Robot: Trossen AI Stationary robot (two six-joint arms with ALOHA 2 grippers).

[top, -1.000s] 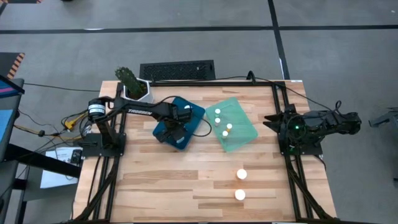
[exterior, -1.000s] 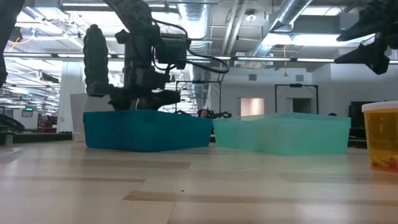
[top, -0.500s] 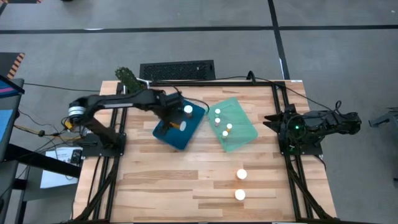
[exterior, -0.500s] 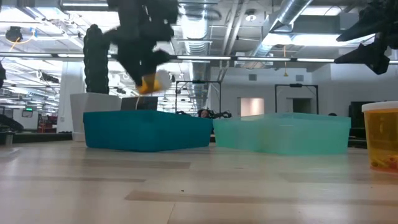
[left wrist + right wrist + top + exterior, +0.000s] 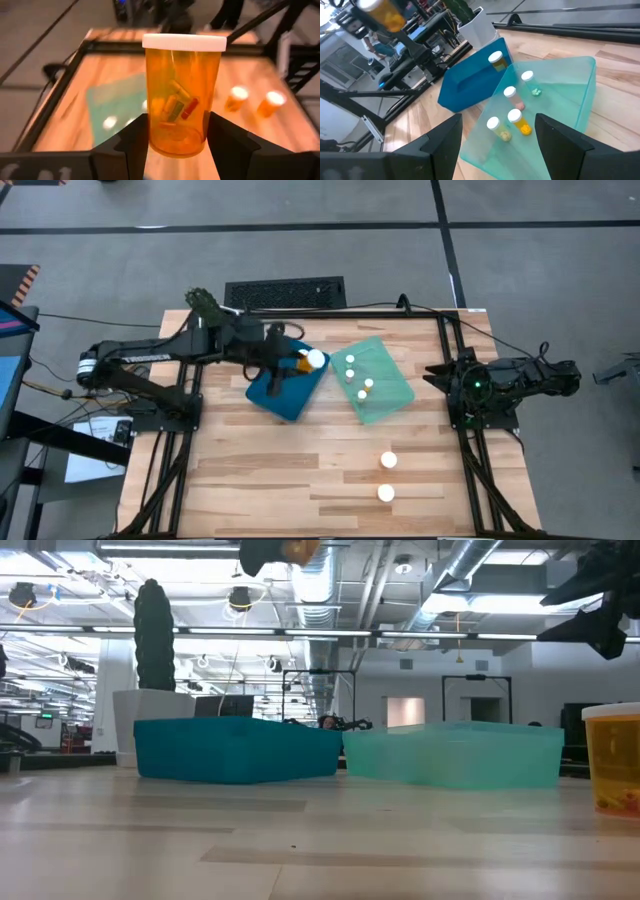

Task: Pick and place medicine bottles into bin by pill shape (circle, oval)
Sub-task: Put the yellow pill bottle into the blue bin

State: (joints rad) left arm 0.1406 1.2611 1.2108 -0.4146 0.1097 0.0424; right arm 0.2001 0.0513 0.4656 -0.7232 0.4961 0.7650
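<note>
Left gripper (image 5: 176, 145) pinching white-capped amber medicine bottle (image 5: 182, 95), raised over opaque dark-blue tray (image 5: 288, 385) | Read pill shape, lower upright, then release | Right gripper (image 5: 496, 140) spread, parked at the table's right edge

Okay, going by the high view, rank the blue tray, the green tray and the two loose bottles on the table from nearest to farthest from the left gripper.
Measured from the left gripper, shut on a bottle:
1. Blue tray, directly beneath it.
2. Green tray, just to its right.
3. Loose bottle, table's front right.
4. Loose bottle, just in front of that one.
</note>
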